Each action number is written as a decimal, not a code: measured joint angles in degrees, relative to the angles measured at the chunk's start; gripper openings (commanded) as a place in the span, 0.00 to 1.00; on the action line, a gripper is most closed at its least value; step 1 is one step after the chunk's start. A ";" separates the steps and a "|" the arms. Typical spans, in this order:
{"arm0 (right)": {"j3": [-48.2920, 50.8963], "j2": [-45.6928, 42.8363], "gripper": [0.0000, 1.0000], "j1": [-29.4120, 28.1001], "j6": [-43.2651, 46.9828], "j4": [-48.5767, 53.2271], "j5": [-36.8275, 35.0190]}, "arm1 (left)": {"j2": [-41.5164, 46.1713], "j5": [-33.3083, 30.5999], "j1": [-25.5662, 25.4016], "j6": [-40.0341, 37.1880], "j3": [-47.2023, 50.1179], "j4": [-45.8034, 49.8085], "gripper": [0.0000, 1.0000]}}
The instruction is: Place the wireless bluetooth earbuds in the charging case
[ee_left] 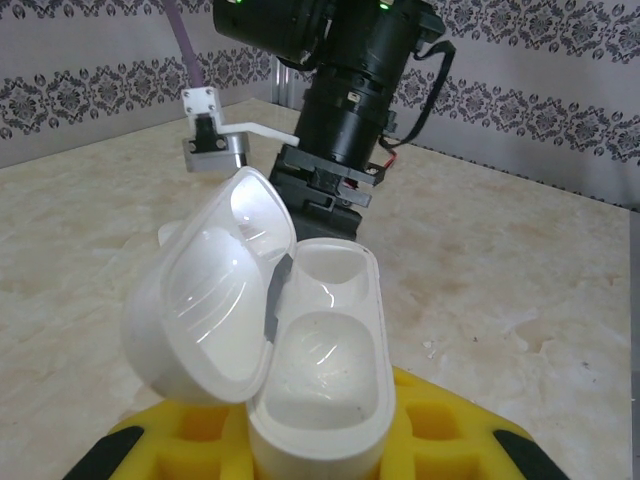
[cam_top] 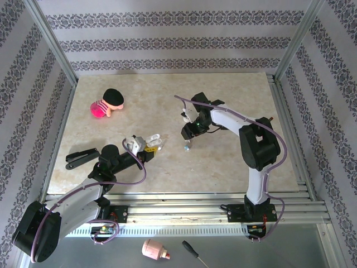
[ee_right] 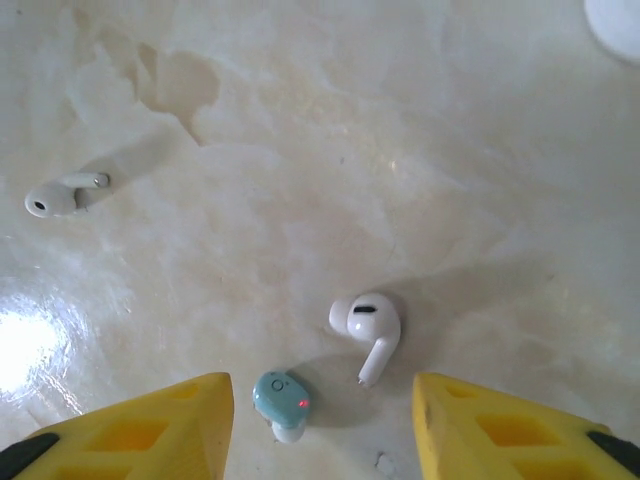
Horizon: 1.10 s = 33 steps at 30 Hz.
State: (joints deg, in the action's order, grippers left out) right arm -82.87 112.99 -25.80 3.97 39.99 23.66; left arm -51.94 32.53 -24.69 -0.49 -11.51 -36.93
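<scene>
My left gripper is shut on a white charging case. The case stands between the yellow fingers with its lid swung open to the left and both wells empty. My right gripper hangs open just above the table. A white stemmed earbud and a pale blue earbud with a red light lie between its yellow fingertips, touching neither. Another white earbud lies further off to the left. From above, the right gripper points down over the blue earbud.
A pink plush toy with a black cap sits at the back left of the table. A black tool lies by the left arm. A white rounded object shows at the right wrist view's top corner.
</scene>
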 measured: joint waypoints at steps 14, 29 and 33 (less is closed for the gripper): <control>-9.64 12.17 0.40 1.31 9.40 6.78 5.95 | -0.61 1.53 0.00 0.02 -0.31 0.02 0.07; -6.40 11.23 0.30 2.58 8.70 5.70 9.01 | -0.92 1.73 0.00 0.04 -0.33 0.00 0.07; -5.97 11.13 0.24 2.71 8.11 5.55 8.98 | -0.96 1.75 0.00 0.04 -0.33 0.00 0.07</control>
State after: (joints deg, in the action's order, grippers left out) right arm -88.84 124.11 -23.09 12.08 45.54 32.64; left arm -52.90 34.28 -24.69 -0.45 -11.84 -36.93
